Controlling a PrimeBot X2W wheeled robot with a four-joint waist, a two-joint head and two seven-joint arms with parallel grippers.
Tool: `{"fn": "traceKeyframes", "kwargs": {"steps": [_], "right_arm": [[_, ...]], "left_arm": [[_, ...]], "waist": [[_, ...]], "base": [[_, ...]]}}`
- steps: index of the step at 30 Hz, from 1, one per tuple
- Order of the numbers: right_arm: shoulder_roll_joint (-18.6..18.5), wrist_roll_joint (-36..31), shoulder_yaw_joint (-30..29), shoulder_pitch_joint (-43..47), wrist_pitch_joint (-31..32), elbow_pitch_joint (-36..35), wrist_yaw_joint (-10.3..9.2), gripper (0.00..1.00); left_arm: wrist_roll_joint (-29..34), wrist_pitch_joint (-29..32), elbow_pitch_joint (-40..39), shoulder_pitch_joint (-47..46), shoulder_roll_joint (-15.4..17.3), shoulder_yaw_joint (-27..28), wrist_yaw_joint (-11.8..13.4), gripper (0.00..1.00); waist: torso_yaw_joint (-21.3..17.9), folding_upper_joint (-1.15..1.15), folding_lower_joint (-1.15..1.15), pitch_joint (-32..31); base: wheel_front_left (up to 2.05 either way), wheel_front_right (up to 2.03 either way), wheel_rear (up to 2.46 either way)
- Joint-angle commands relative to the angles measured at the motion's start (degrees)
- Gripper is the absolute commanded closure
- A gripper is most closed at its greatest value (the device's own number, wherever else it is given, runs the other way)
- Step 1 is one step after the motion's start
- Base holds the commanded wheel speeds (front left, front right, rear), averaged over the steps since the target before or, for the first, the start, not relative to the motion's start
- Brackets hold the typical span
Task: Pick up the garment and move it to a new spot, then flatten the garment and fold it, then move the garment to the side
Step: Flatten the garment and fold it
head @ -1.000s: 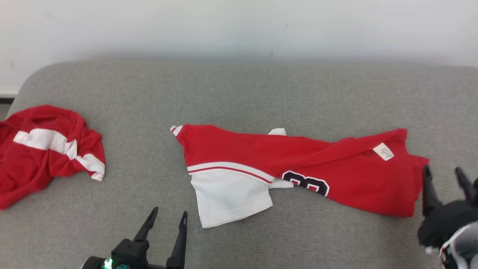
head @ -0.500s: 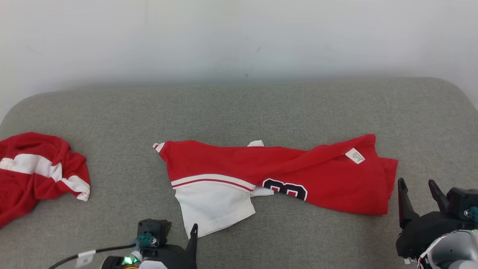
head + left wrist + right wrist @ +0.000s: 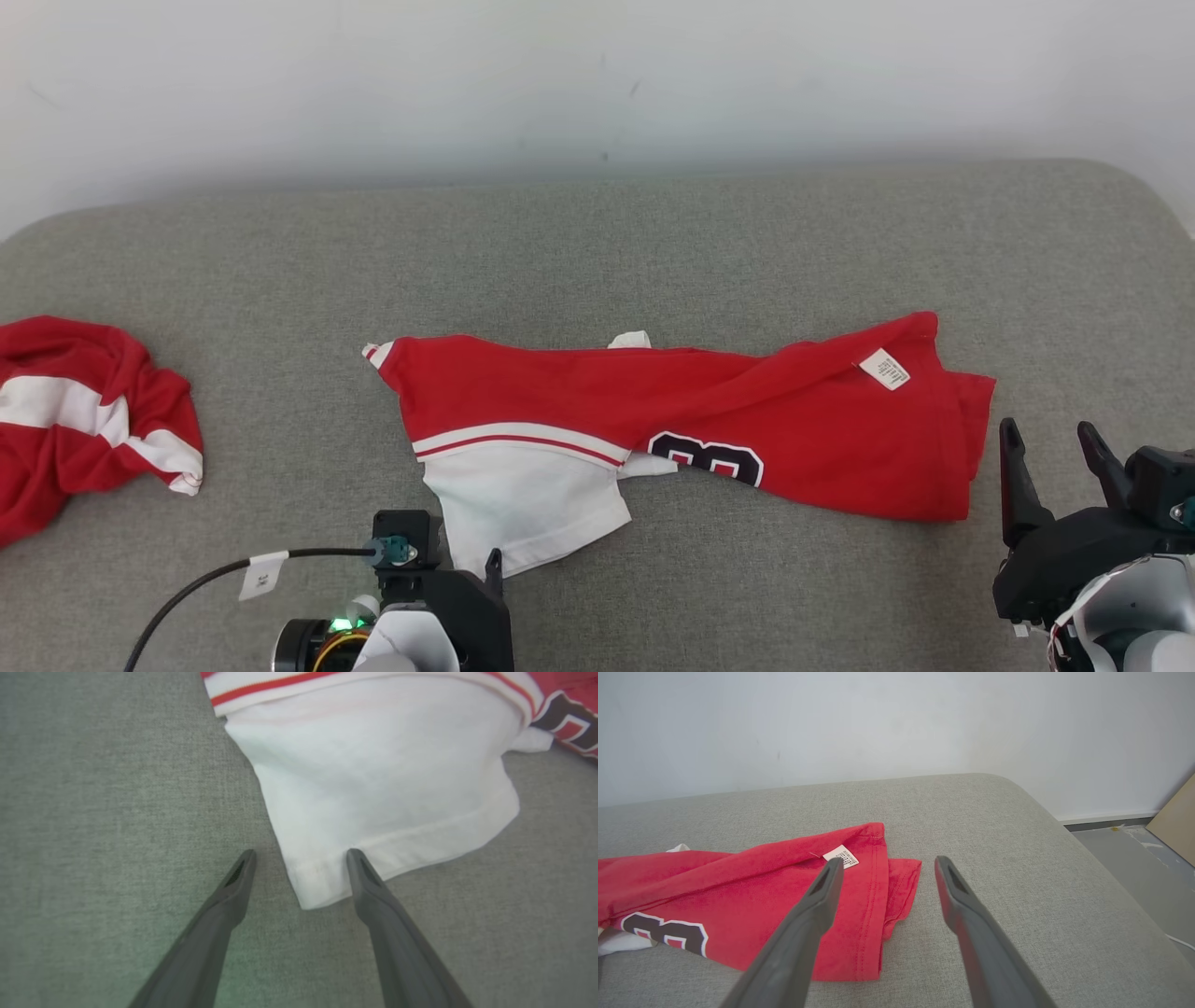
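The garment [image 3: 747,411] is a red shirt with a white sleeve panel and a dark number, lying stretched and creased across the grey cushion [image 3: 597,252]. In the left wrist view my left gripper [image 3: 301,854] is open and tilted down, its fingers either side of the white hem corner [image 3: 317,886] without gripping it. In the head view one left fingertip [image 3: 492,563] shows at that corner. My right gripper [image 3: 1046,427] is open just right of the shirt's red hem. In the right wrist view the right gripper [image 3: 888,860] points over the folded red edge [image 3: 896,886].
A second red and white garment [image 3: 84,411] lies crumpled at the cushion's far left. A cable [image 3: 187,588] runs from my left wrist. The cushion's rounded right end drops to the floor [image 3: 1134,844], with a tan board [image 3: 1176,821] beyond. A white wall stands behind.
The head camera has shifted, so the whole scene sits differently. My left gripper has tipped forward and down to the white hem corner. The right gripper stays open by the red hem.
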Motion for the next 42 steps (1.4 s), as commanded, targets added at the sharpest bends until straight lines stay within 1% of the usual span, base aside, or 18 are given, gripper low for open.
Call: {"fn": "traceKeyframes", "kwargs": {"steps": [1, 2, 3, 4, 7, 12, 14, 17, 19, 22, 25, 28, 31, 35, 40, 42], "right_arm": [[0.04, -0.17, -0.13, -0.33, -0.11, -0.25, 0.06, 0.00], [0.08, -0.18, -0.22, -0.39, -0.14, -0.28, 0.06, 0.00], [0.12, -0.25, -0.23, -0.46, -0.17, -0.33, 0.06, 0.00], [0.16, -0.25, -0.18, -0.51, -0.17, -0.32, 0.06, 0.00], [0.23, -0.15, -0.05, -0.65, -0.12, -0.38, 0.06, 0.00], [-0.16, -0.39, -0.19, -0.83, 0.70, -0.52, 0.06, 0.00], [-0.61, -0.44, -0.06, -1.11, 2.10, 0.08, 0.06, 0.00], [-2.34, -0.82, 0.10, -3.10, 6.61, 1.95, 0.06, 0.00], [-3.69, -0.43, -0.14, -5.44, 10.16, 4.19, 0.06, 0.00], [-6.15, 0.72, -0.27, -9.68, 13.74, 8.68, 0.06, 0.00], [-8.37, 2.40, 0.25, -14.43, 16.07, 13.87, 0.06, 0.00], [-10.48, 2.65, 0.40, -19.24, 18.35, 18.99, 0.06, 0.00], [-12.71, 1.59, 1.02, -24.22, 18.57, 23.24, 0.06, 0.00], [-14.47, 0.49, 2.70, -29.33, 18.34, 28.61, 0.06, 0.00], [-16.23, 0.17, 4.11, -33.36, 18.35, 34.93, 0.06, 0.00], [-16.73, -0.58, 4.37, -34.44, 18.22, 36.44, 0.06, 0.00]], "left_arm": [[-0.47, 0.46, 1.40, -0.62, -0.74, -0.08, -0.26, 0.08], [-0.39, 0.77, 2.27, -0.96, -1.03, -0.26, -0.20, 0.52], [-0.37, 0.88, 2.93, -1.20, -1.30, -0.36, -0.22, 0.89], [-0.54, 1.65, 3.78, -1.33, -1.49, -0.61, -0.25, 1.00], [-0.86, 2.70, 4.86, -1.56, -1.90, -1.03, -0.65, 1.00], [-1.82, 4.07, 5.75, -1.50, -1.83, -1.38, -2.01, 1.00], [-2.02, 3.89, 5.64, -1.42, -1.89, -1.25, -2.00, 1.00], [-2.16, 3.57, 5.21, -1.40, -1.60, -1.08, -2.16, 1.00], [-2.08, 3.52, 4.71, -1.54, -1.19, -1.05, -2.13, 1.00], [-1.62, 3.40, 3.96, -2.03, -0.56, -1.05, -2.00, 1.00], [-1.18, 3.41, 2.95, -2.59, -0.06, -1.19, -1.62, 1.00], [-0.76, 3.52, 1.80, -3.25, 0.42, -1.32, -1.49, 1.00], [-0.24, 3.48, 0.74, -3.94, 1.12, -1.36, -1.18, 1.00], [0.34, 3.40, -0.96, -4.62, 1.78, -1.28, -0.62, 1.00], [0.85, 3.20, -3.25, -5.27, 2.05, -1.33, 0.21, 1.00], [0.90, 3.10, -3.95, -5.46, 2.02, -1.25, 0.36, 1.00]], "waist": [[-0.11, 0.00, 0.00, 0.51], [-0.14, 0.00, 0.00, 0.65], [-0.17, 0.00, 0.00, 0.83], [-0.20, 0.00, 0.00, 0.94], [-0.17, 0.00, 0.00, 1.18], [0.50, 0.00, 0.00, 1.50], [0.74, 0.00, 0.00, 1.57], [0.92, 0.00, 0.00, 1.79], [1.13, 0.00, 0.00, 2.09], [1.65, 0.00, 0.00, 2.92], [2.51, 0.00, 0.00, 4.39], [3.47, 0.00, 0.00, 6.29], [4.34, 0.00, 0.00, 7.95], [5.56, 0.00, 0.00, 10.01], [6.92, 0.00, 0.00, 12.07], [7.29, 0.00, 0.00, 12.77]], "base": [[0.00, 0.00, 0.00], [0.00, 0.00, 0.00], [0.00, 0.00, 0.00], [0.00, 0.00, 0.00], [0.00, 0.00, 0.00], [0.00, 0.00, 0.00], [0.00, 0.00, 0.00], [0.00, 0.00, 0.00], [0.00, 0.00, 0.00], [0.00, 0.00, 0.00], [0.00, 0.00, 0.00], [0.00, 0.00, 0.00], [0.00, 0.00, 0.00], [0.00, 0.00, 0.00], [0.00, 0.00, 0.00], [0.00, 0.00, 0.00]]}}
